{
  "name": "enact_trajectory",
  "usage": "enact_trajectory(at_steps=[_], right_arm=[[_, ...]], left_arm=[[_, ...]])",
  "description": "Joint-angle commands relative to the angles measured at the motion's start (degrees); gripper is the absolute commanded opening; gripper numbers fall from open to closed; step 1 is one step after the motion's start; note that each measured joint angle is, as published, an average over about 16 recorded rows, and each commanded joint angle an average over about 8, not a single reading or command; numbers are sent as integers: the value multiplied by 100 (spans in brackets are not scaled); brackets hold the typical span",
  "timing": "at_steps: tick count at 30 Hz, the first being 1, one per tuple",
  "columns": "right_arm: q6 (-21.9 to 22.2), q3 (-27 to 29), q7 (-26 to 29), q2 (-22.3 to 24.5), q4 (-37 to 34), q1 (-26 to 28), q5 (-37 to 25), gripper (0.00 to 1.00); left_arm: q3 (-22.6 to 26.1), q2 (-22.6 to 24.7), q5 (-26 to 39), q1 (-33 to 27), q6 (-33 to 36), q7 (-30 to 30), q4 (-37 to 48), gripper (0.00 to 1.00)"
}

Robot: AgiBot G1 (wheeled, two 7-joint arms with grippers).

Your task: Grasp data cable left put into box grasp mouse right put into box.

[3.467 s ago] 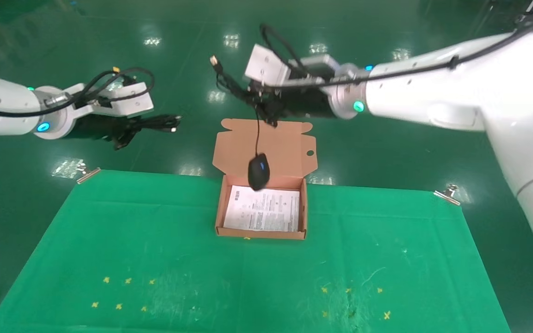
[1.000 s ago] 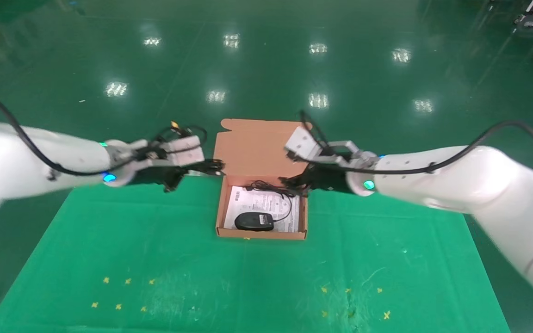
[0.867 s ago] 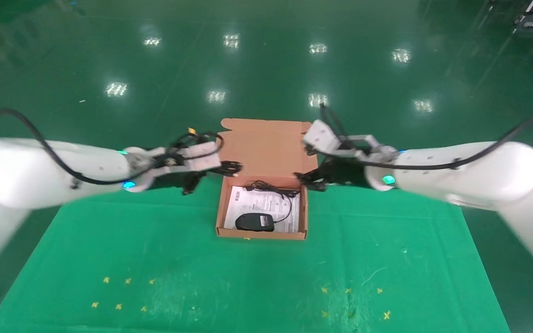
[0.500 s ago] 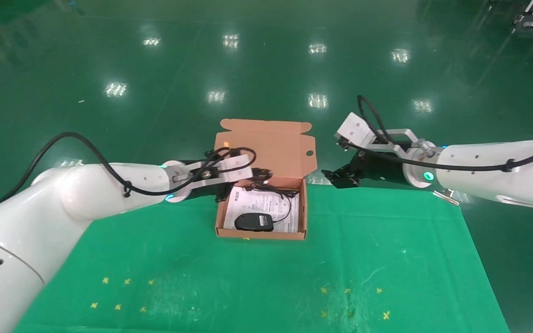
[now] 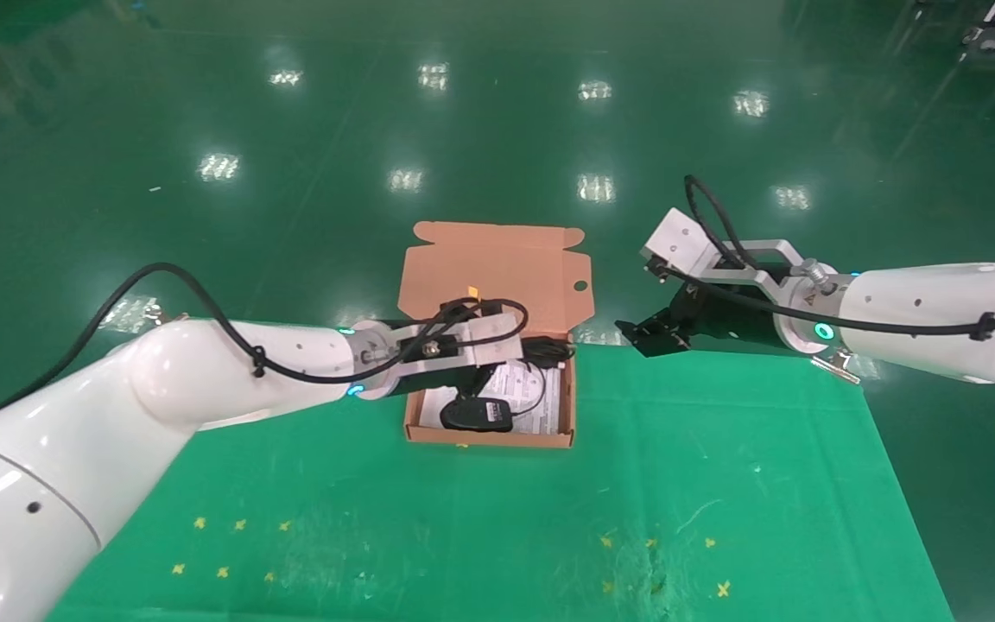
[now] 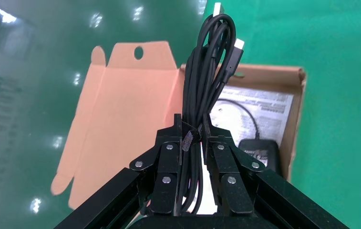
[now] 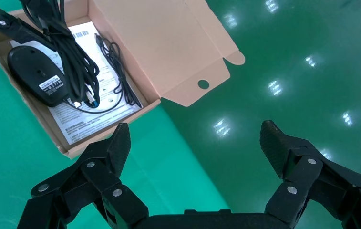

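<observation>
The orange-brown box [image 5: 489, 437] stands open at the table's far middle, its lid [image 5: 497, 272] leaning back. Inside, the black mouse [image 5: 476, 415] lies on the white sheet, label side up, with its cord [image 7: 116, 62] loose beside it. My left gripper [image 6: 191, 126] is shut on the bundled black data cable [image 6: 209, 71] and holds it over the box's inside. The cable's plug ends [image 5: 549, 350] reach toward the right wall. The same mouse [image 7: 35, 74] and data cable [image 7: 71, 57] show in the right wrist view. My right gripper [image 5: 649, 333] hangs open and holds nothing, right of the box.
A green cloth [image 5: 497, 527] covers the table, held by a metal clip [image 5: 834, 363] at the far right corner. Small yellow marks [image 5: 238, 524] dot the near part. Glossy green floor [image 5: 497, 130] lies beyond the far edge.
The mouse, earlier dangling by its cord from my right gripper, now lies in the box. The right gripper has let go and drawn off right. The left gripper has carried the cable over the box.
</observation>
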Motion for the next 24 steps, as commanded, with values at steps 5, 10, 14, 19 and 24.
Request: enact_trajectory(at_steps=[5,10,14,19,24], right_arm=[[18,-30,80,29,72,4,-65,100],[19,-26,62,18,48,4,-53,100],[17,-18,53,9,31,4,-39,100],[21,-7,45,7,24,11,-30,100],[133,69,-23,103,146,141,-57,100]], left_arm=[[123,2,-220,-16,9,100,19,100],[92,-1,-158,-17,16,78,6,100],[68,-10,-114,-16,22,65,-9,100],[48,-106,-111,-51,4,44,-101,100],[-45,-275,-106,-340,-258,-6,-239,100]])
